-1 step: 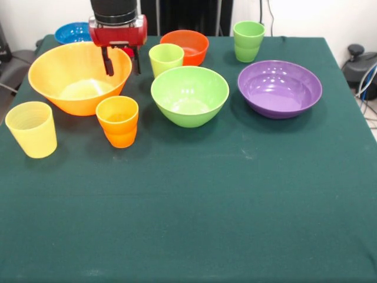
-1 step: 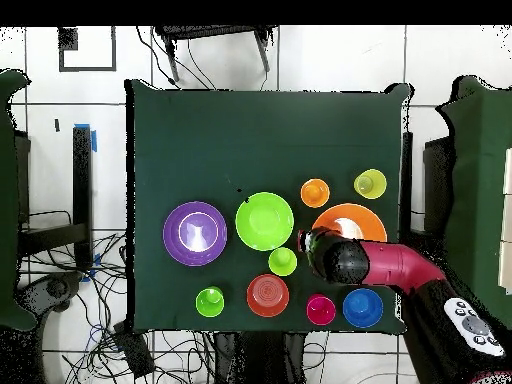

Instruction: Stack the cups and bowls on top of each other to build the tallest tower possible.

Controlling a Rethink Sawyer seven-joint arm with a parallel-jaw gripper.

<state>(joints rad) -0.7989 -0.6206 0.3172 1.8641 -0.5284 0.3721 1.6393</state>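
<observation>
My gripper [image 1: 123, 71] hangs open and empty over the far right rim of the very large yellow-orange bowl [image 1: 70, 88]. Seen from overhead, the arm covers part of that bowl [image 2: 355, 215]. Along the far side stand the small blue bowl [image 1: 72, 32], the lime-yellow cup [image 1: 166, 59], the small orange bowl [image 1: 187, 46] and the green cup [image 1: 248, 41]. The red-pink cup [image 2: 321, 309] shows overhead but is mostly hidden behind the gripper in the front view. The lime green bowl [image 1: 189, 97] and purple bowl [image 1: 280, 88] sit mid-table. The orange cup [image 1: 118, 121] and pale yellow cup [image 1: 32, 128] stand nearer. Nothing is stacked.
A dark green cloth [image 1: 206, 212] covers the table, and its near half is bare cloth. Cables and dark furniture [image 2: 60, 290] lie around the table on the tiled floor.
</observation>
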